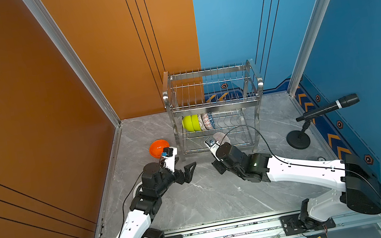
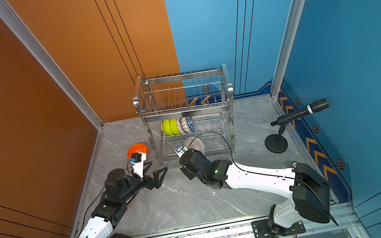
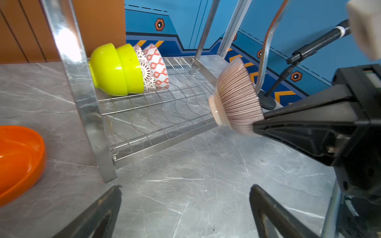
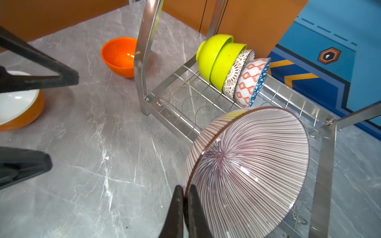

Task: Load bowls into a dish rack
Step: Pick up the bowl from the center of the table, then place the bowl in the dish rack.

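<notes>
- In the middle of both top views, the dish rack (image 1: 216, 105) holds four bowls on its low shelf: two green bowls (image 1: 191, 123) and two patterned bowls (image 1: 207, 122).
- The right gripper (image 4: 185, 190) is pinched tight on the rim of the striped bowl (image 4: 247, 164), close to the front of that shelf.
- The left gripper (image 3: 185, 191) is wide open and holds nothing.
- The orange bowl (image 1: 159, 147), left of the rack, and a white bowl (image 4: 16, 103) wait on the table (image 1: 211, 200).

Your left arm (image 1: 134, 227) and right arm (image 1: 304, 171) wear white shells with dark screw holes, joined by black motor housings; a black cable (image 1: 263, 138) runs along each; left tool (image 3: 184, 189) and right tool (image 4: 185, 188) end in black triangular fingers (image 3: 111, 197).
</notes>
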You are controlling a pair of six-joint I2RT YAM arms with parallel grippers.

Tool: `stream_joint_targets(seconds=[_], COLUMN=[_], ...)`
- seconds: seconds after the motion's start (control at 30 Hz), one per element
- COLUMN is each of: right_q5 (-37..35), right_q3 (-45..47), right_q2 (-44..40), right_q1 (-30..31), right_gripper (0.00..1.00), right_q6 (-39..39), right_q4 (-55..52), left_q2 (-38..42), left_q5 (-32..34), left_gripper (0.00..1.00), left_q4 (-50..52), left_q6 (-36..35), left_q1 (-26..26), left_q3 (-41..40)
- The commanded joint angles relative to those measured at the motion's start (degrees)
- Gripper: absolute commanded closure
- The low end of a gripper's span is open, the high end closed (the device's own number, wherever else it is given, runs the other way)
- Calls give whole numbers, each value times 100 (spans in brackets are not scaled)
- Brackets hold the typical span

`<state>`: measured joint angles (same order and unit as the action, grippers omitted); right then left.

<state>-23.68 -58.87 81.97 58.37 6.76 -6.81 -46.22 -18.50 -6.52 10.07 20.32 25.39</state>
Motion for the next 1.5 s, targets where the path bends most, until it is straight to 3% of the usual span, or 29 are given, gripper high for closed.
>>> stream_joint_targets(seconds=[0.0, 0.27, 0.57, 0.77, 0.93, 1.27, 1.47], right_q5=[-796, -1544, -1714, -1886, -1517, -354, -360], right_q3=[64, 335, 425, 447, 417, -142, -300], right_q2=[14, 183, 522, 820, 1033, 1704, 1920], right_q1=[-43, -157, -370, -532, -827, -1396, -1460], right_gripper=[100, 100, 100, 100, 100, 100, 100], right_q6=[253, 682, 1433, 1965, 2480, 3386, 3494], right_q4=[1094, 2084, 2711, 3083, 3160, 2932, 3117], left_q2=[180, 201, 280, 326, 389, 653, 535], left_q5=[622, 574, 457, 525, 726, 918, 939], left_gripper=[2, 2, 2, 2, 2, 2, 2], left_q4=[120, 195, 195, 187, 187, 178, 182], left_q6=[-125, -85, 76, 570, 720, 690, 523], left_q1=[-30, -36, -81, 116, 454, 465, 447], left_q3=[-67, -10, 28, -60, -77, -145, -91])
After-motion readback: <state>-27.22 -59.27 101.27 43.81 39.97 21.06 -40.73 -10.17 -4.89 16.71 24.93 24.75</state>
